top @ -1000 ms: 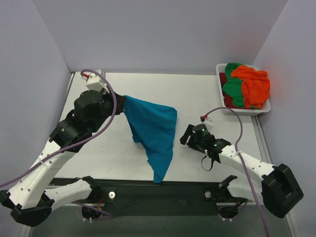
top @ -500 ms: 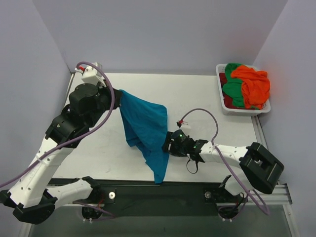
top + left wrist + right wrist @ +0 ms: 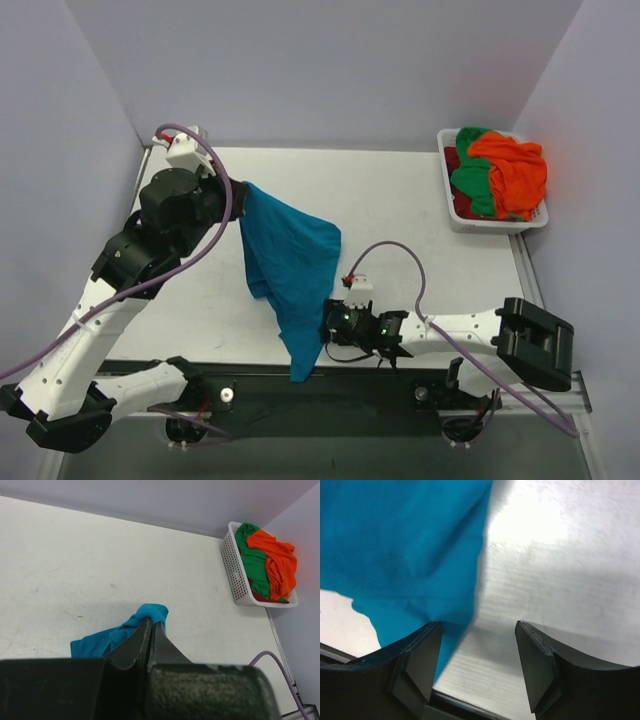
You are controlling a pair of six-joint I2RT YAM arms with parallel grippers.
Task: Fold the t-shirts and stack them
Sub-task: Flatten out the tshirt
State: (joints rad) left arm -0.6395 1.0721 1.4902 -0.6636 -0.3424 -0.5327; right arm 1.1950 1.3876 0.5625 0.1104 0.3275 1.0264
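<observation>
The teal blue t-shirt (image 3: 290, 270) hangs from my left gripper (image 3: 238, 195), which is shut on its upper corner, held above the table's left half. In the left wrist view the closed fingers pinch a bunch of teal fabric (image 3: 150, 614). The shirt's lower tail reaches the table's near edge. My right gripper (image 3: 328, 322) is open and low, right beside the hanging tail; in the right wrist view the teal fabric (image 3: 410, 550) fills the upper left, next to the left finger (image 3: 417, 660), and its edge shows between the open fingers. Orange (image 3: 515, 170) and green (image 3: 470, 185) t-shirts, with a little dark red, lie in the basket.
The white plastic basket (image 3: 492, 226) stands at the table's back right corner; it also shows in the left wrist view (image 3: 235, 575). The table's dark front rail (image 3: 330, 385) runs just below the right gripper. Grey walls enclose the back and sides.
My right gripper has swept left and toward the near edge, from the table's middle right to the shirt's lower tail. The shirt hangs narrower and has shifted slightly left.
</observation>
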